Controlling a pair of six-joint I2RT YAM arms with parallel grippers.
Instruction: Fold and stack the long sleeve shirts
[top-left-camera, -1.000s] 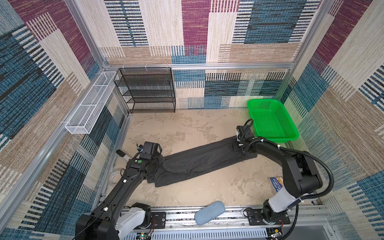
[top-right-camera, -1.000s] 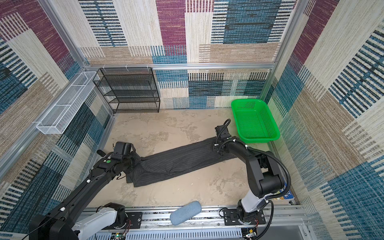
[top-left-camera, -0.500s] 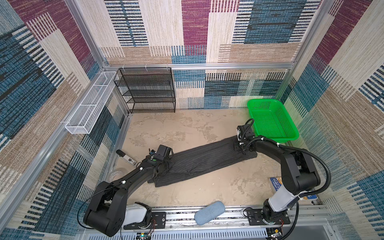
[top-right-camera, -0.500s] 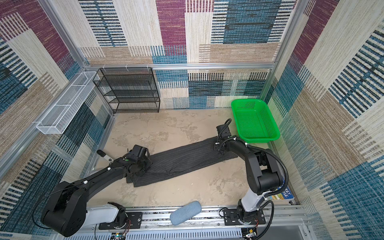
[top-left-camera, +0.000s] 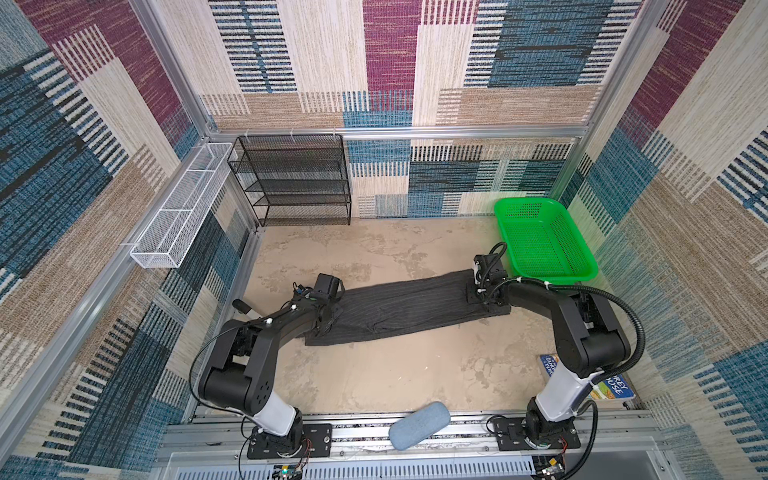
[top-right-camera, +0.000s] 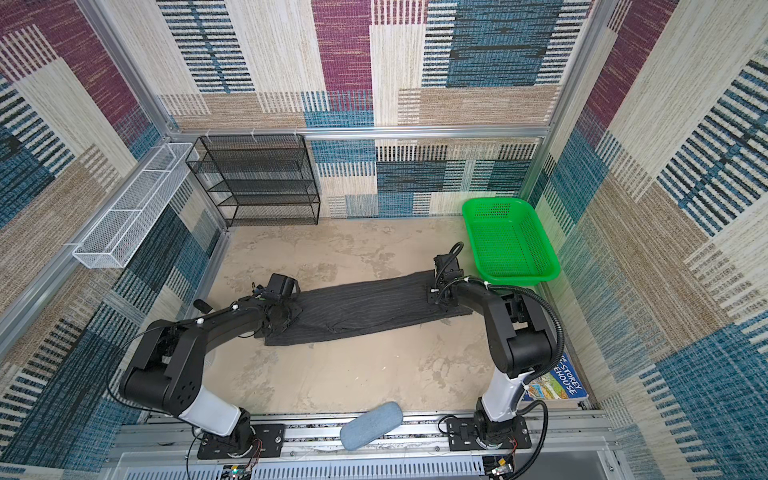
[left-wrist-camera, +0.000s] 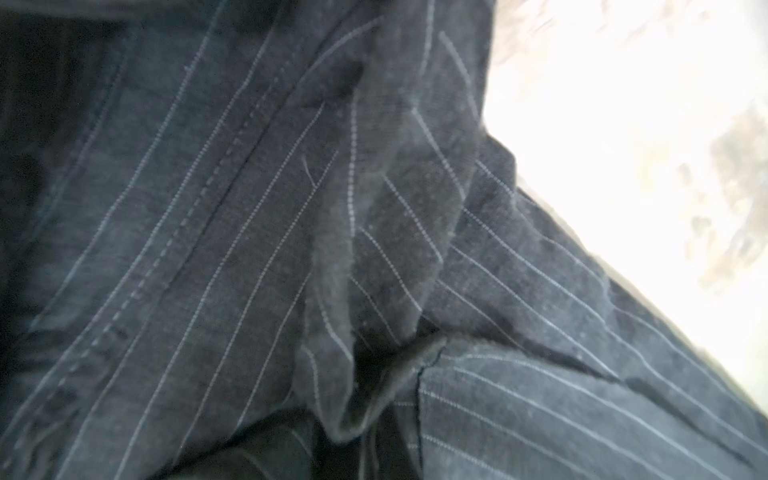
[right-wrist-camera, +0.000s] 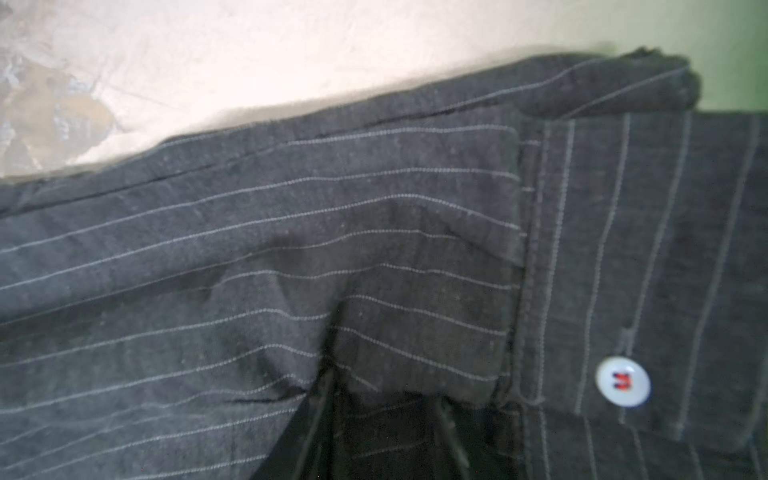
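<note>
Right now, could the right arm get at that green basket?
Probably yes: the right tool is at the end of the shirt, close beside the green basket, with nothing standing between them.

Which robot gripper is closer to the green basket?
Right. The right gripper is at the end of the shirt just beside the green basket. The left gripper is at the other end, far from it.

Charcoal pinstriped shirt (top-left-camera: 407, 307); green basket (top-left-camera: 540, 245)

Beige tabletop (top-left-camera: 374, 374): pinstriped shirt (top-left-camera: 407, 307), green basket (top-left-camera: 540, 241), book (top-left-camera: 615, 386).
</note>
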